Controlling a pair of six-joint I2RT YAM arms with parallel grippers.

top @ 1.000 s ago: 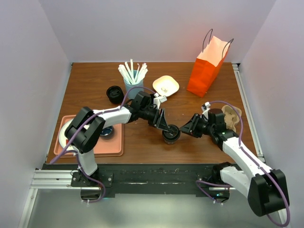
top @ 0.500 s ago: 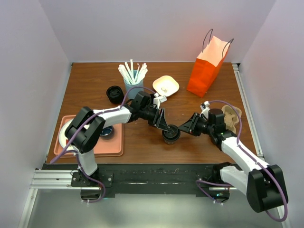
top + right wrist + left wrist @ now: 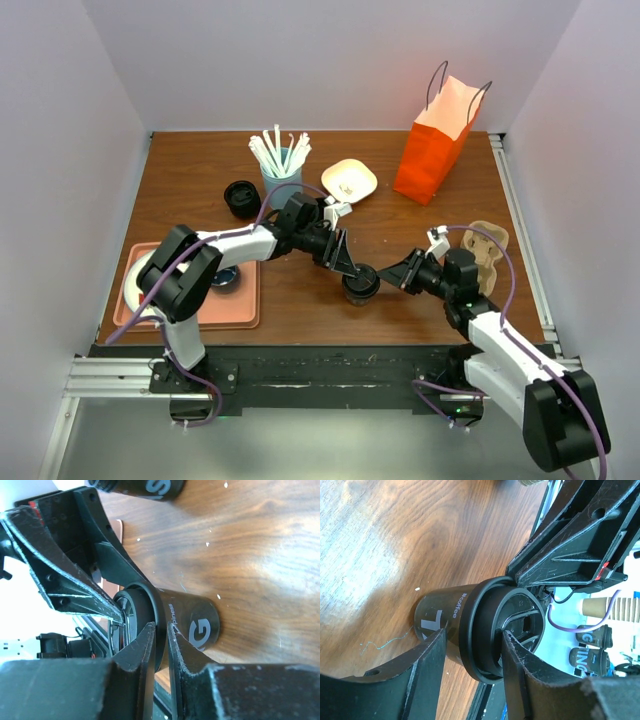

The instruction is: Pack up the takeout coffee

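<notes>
1. Table [image 3: 200,170]: brown wood. Both grippers meet near the 6 o'clock edge, slightly right of centre
2. Orange paper bag [image 3: 432,150]: upright, mouth open, at 1 o'clock by the back edge
3. Pink tray [image 3: 245,305]: at 8 o'clock, near the front-left corner
4. Cardboard cup carrier [image 3: 490,245]: at 3 o'clock, near the right edge
5. Cream dish [image 3: 348,180]: at 12 o'clock. The light blue tumbler [image 3: 278,185] of white straws [image 3: 272,150] is just at its 9 o'clock
6. Left gripper [image 3: 353,268]: comes in from the cup's 10 o'clock with jaws roughly half spread. Fingers [image 3: 427,665] sit on either side of the lid [image 3: 487,625] and grip it
7. Right gripper [image 3: 386,276]: comes in from the cup's 3 o'clock with jaws nearly together. Fingers [image 3: 137,655] pinch the edge of the lid's rim
8. Takeout coffee [image 3: 361,288]: upright on the wood at 6 o'clock, lid on, between the two grippers, well apart from the bag
9. Second black cup [image 3: 241,198]: at 10 o'clock, just beside the tumbler
10. Dark blue mug [image 3: 225,277]: on the tray's right part
</notes>
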